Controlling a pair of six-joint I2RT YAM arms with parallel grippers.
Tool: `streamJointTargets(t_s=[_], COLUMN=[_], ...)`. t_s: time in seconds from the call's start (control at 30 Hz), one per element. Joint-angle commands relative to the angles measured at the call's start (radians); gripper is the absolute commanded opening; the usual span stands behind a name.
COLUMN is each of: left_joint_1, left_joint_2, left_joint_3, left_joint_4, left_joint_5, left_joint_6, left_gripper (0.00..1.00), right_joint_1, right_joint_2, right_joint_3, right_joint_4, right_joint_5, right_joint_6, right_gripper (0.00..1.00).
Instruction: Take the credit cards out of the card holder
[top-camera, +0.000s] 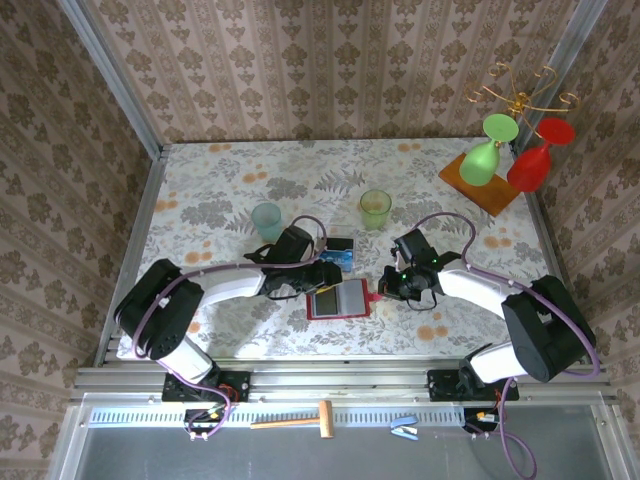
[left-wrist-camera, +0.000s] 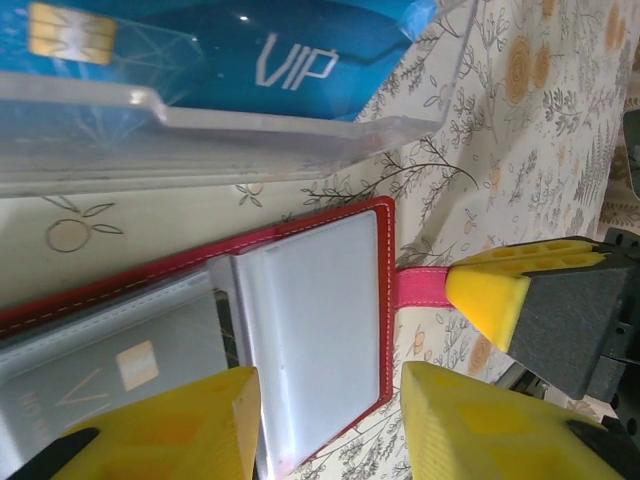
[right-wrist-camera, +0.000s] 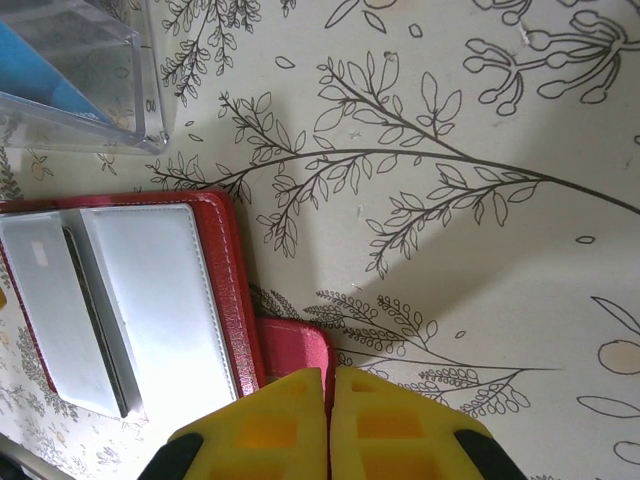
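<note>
Yellow fingers (left-wrist-camera: 190, 430) of the left gripper (left-wrist-camera: 325, 400) stand partly apart over the open red wallet (left-wrist-camera: 310, 300), gripping nothing. A grey card (left-wrist-camera: 100, 370) sits in its left pocket, probably under clear film. A blue card (left-wrist-camera: 250, 50) lies in the clear box (left-wrist-camera: 200, 140) just behind. The right gripper (right-wrist-camera: 328, 400) is pinched tight on the wallet's pink strap (right-wrist-camera: 295, 345), pinning it. One card looks out, one remains, so next the left fingers must catch its edge and slide it free. The flowered tablecloth (top-camera: 220, 180) carries a pale cup (top-camera: 267, 218) and a green cup (top-camera: 375, 208), with wallpapered walls around.
</note>
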Motion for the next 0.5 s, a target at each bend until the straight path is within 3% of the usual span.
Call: streamJointTargets(t_s=[0.0, 0.47], left_joint_1=[0.014, 0.049], left_joint_2=[-0.041, -0.055], left_joint_3=[-0.020, -0.066], left_joint_4=[0.011, 0.021], left_joint_5=[-0.007, 0.008], left_joint_6=[0.023, 0.039], left_gripper=[0.42, 0.42], right_joint_1=[0.007, 0.023], right_joint_2=[-0.053, -0.055], right_joint_3=[-0.017, -0.007], right_joint_4=[-0.035, -0.069], right_joint_5=[0.001, 0.003], right_joint_6=[0.014, 0.021], right_gripper=[0.09, 0.11])
